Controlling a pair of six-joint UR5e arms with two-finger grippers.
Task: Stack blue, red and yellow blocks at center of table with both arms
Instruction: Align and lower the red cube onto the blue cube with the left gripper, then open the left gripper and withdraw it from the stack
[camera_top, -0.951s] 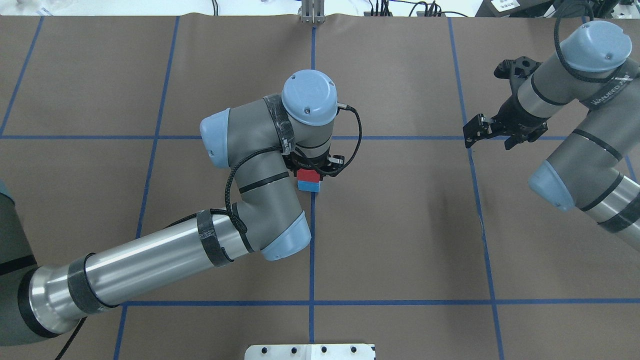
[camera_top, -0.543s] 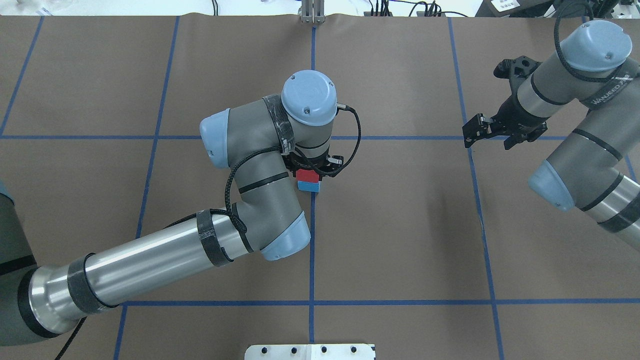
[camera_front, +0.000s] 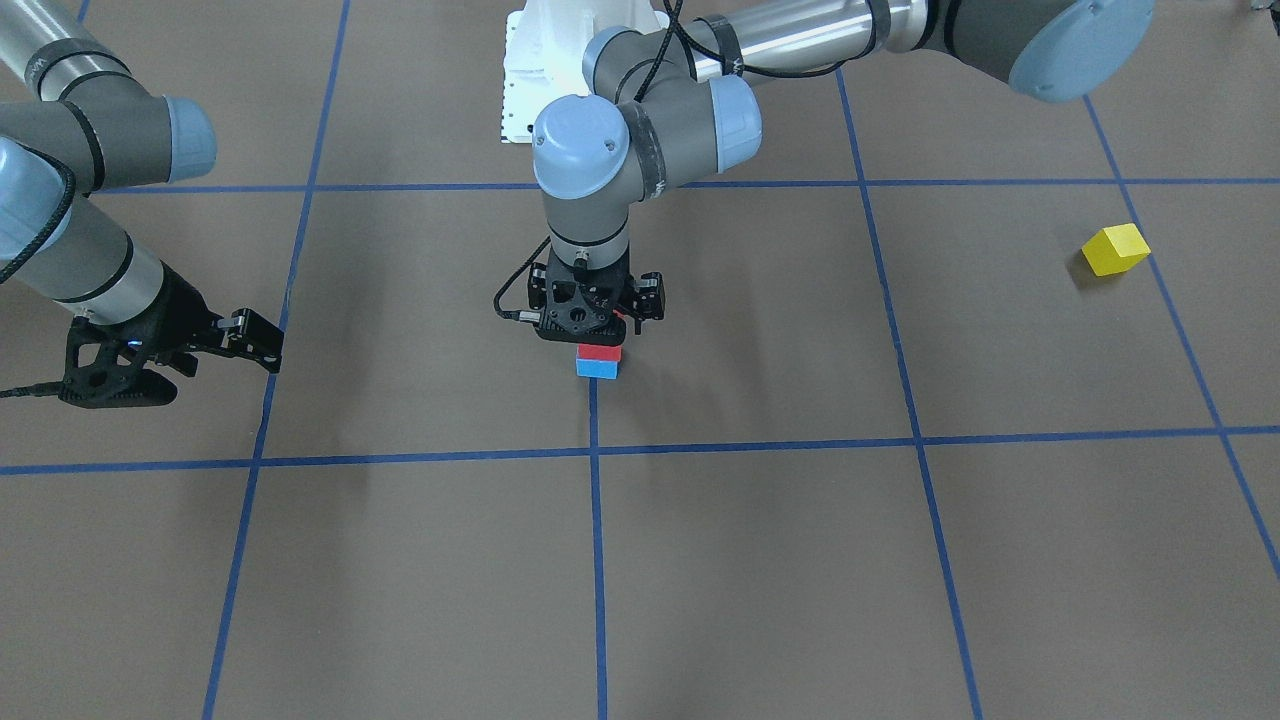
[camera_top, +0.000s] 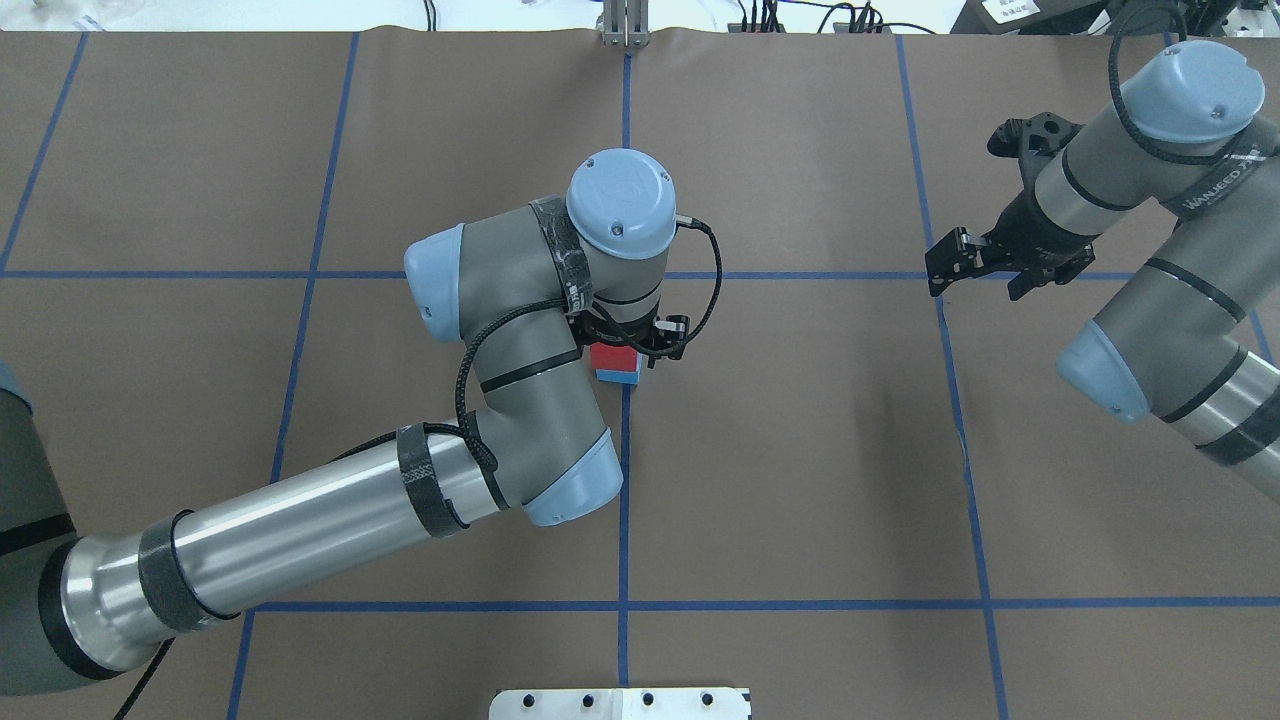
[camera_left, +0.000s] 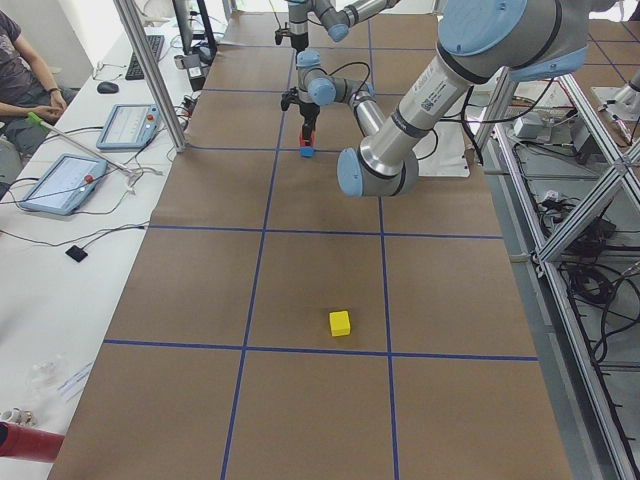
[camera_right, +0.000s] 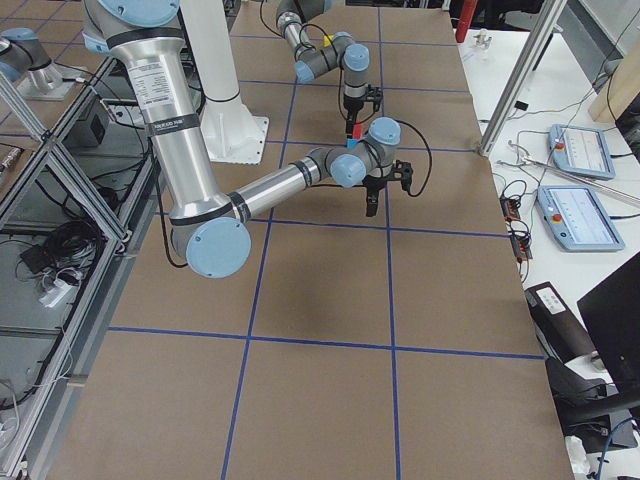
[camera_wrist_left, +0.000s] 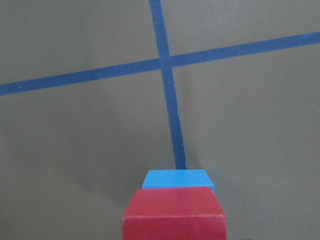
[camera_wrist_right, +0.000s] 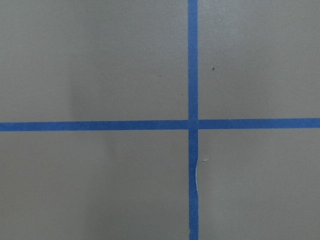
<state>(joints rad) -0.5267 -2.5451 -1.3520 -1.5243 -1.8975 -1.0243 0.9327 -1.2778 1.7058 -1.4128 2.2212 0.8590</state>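
Observation:
A red block (camera_front: 599, 352) rests on a blue block (camera_front: 597, 369) at the table's center cross. The pair also shows in the overhead view, red (camera_top: 612, 357) above blue (camera_top: 618, 377). My left gripper (camera_front: 598, 340) points straight down and is opening around the red block; its wrist view shows the red block (camera_wrist_left: 173, 215) close below the camera with the blue block (camera_wrist_left: 176, 178) under it. The yellow block (camera_front: 1115, 249) lies alone far out on my left side, also in the exterior left view (camera_left: 340, 322). My right gripper (camera_top: 985, 272) is open and empty above bare table.
Brown paper with a blue tape grid (camera_top: 624, 500) covers the table. A white base plate (camera_top: 620, 703) sits at the near edge. A metal post (camera_top: 624, 25) stands at the far edge. Tablets and cables lie on the side benches.
My left gripper has opened wider, letting go of the red block on the blue block. The right arm has not moved.

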